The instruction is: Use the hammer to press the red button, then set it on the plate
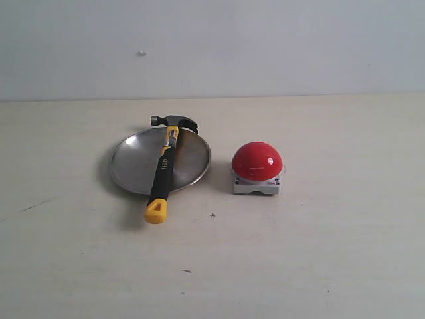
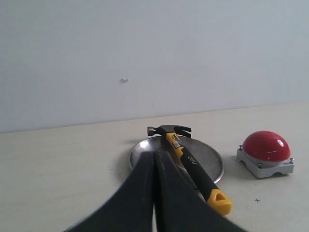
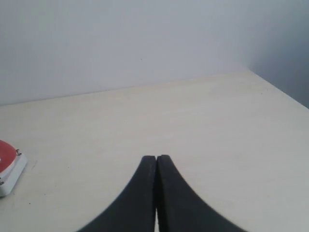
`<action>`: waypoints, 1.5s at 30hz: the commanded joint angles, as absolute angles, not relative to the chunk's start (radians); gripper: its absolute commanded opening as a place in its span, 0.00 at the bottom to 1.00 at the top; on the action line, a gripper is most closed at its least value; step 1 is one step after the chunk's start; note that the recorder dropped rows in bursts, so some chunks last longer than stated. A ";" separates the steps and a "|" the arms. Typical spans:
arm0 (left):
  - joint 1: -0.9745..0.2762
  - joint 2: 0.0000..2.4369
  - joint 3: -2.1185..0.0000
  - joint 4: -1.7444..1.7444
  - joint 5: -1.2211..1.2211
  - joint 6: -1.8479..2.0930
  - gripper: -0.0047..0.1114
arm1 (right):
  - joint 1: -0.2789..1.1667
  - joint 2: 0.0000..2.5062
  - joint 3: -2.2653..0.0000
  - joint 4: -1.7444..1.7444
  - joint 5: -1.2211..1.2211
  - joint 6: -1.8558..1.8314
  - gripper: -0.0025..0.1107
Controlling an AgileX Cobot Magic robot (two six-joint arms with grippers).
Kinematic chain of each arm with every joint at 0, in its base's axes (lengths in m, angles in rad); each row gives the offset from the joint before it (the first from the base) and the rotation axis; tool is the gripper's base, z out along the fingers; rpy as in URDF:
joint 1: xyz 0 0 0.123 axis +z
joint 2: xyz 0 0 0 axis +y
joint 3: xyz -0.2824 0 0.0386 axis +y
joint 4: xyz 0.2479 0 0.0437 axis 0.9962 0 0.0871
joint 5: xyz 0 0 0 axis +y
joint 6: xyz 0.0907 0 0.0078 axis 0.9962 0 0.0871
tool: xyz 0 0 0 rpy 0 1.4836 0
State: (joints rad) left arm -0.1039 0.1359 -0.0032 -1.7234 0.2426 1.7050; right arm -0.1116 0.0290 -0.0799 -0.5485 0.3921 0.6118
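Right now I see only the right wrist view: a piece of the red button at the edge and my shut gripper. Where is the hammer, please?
Observer: The hammer lies across the plate. In the exterior view its head is over the far rim and its yellow butt sticks out past the near rim.
Operator: On which side of the button is the plate?
Observer: In the exterior view it sits left of the red button, with bare table between them.
Operator: Is the left gripper holding anything?
Observer: No. The left gripper is shut on nothing.
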 commanded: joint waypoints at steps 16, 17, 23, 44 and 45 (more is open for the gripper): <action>-0.101 0.128 0.000 -1.720 0.239 1.705 0.04 | -0.153 0.000 -0.070 -0.138 0.355 0.209 0.02; -0.101 0.128 0.000 -1.720 0.239 1.705 0.04 | -0.153 0.000 -0.056 -0.138 0.326 0.209 0.02; -0.101 0.128 0.000 -1.720 0.239 1.705 0.04 | -0.153 0.000 0.000 -0.137 0.241 0.209 0.02; -0.101 0.128 0.000 -1.720 0.239 1.705 0.04 | -0.153 0.000 0.000 -0.135 0.231 0.211 0.02; -0.101 0.128 0.000 -1.720 0.239 1.705 0.04 | -0.153 0.000 0.000 -0.135 0.231 0.211 0.02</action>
